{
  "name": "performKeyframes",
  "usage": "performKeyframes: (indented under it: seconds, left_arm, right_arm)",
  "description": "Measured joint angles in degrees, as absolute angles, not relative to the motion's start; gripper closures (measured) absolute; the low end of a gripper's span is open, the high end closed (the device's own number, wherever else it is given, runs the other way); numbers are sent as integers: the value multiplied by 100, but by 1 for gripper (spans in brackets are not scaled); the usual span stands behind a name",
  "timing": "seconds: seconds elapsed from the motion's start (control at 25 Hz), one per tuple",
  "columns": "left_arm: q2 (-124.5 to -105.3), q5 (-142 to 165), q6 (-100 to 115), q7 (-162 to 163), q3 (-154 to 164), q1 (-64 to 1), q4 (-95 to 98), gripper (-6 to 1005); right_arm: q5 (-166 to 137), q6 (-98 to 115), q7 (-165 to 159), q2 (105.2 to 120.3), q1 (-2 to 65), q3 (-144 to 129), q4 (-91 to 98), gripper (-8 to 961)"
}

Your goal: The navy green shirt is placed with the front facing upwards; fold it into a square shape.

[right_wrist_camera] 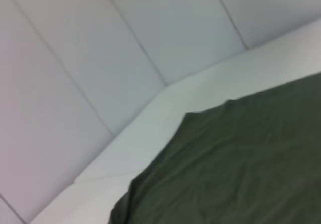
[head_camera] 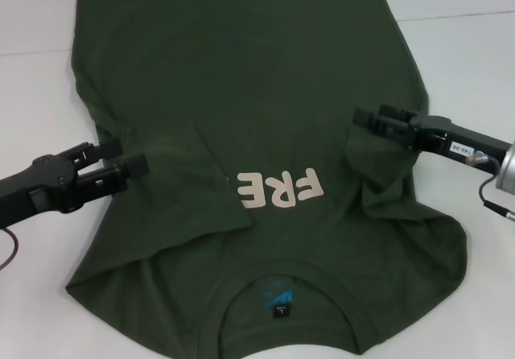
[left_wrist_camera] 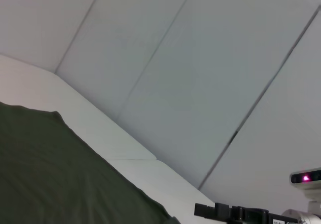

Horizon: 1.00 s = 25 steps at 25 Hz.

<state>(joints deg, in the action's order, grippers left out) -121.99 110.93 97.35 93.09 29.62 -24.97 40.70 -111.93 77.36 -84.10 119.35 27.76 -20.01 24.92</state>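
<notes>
Dark olive cotton covers most of the white bench [head_camera: 32, 134]: the navy green shirt [head_camera: 241, 77] lies flat with its collar at the near edge and its hem running off past the far edge of the head view. Its left sleeve is folded inward over the chest, hiding part of the cream print, so only "FRE" [head_camera: 278, 190] reads. The left gripper [head_camera: 129, 158] sits at the shirt's left side, its two fingers wide apart with nothing seen between them. The right gripper [head_camera: 372, 121] is over the shirt's right side; I cannot tell whether it holds cloth or how far it is open. Only the head view shows the collar label [head_camera: 278, 299]. The left wrist view adds the wall panels [left_wrist_camera: 190, 73] and the right gripper [left_wrist_camera: 235, 215] far off; the right wrist view shows cloth, bench and wall panels.
</notes>
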Motion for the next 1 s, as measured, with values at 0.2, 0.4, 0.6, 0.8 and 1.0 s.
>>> performKeyframes:
  seconds: [0.2,0.4,0.6,0.8,1.0]
  left_arm:
    - [-12199,11111,9838,9303,2955,-2479,4076,112]
    - [-12199,11129,9982,9302,2953,-2476,4082,112]
    - [-12199,11130,10123,9324,2953,-2477,4086,112]
    - [-12199,11188,10291,9335,2962,-2478,4051,112]
    - [-12205,11218,10572,9347,2965,-2475,4023,112]
  right_arm:
    - [-11026,8051,-8133,11930,2574,-1997,2495,150]
    - [-11018,8497,-7977,11880,2356,-2006,2520,156]
    - [-11048,8780,-7938,11889,1982,-2035,2783,158]
    - [-11065,8847,-7921,11858,1573,-2051,2972,159]
    - [-11111,9095,-7895,11777,1232,-2051,3249,159]
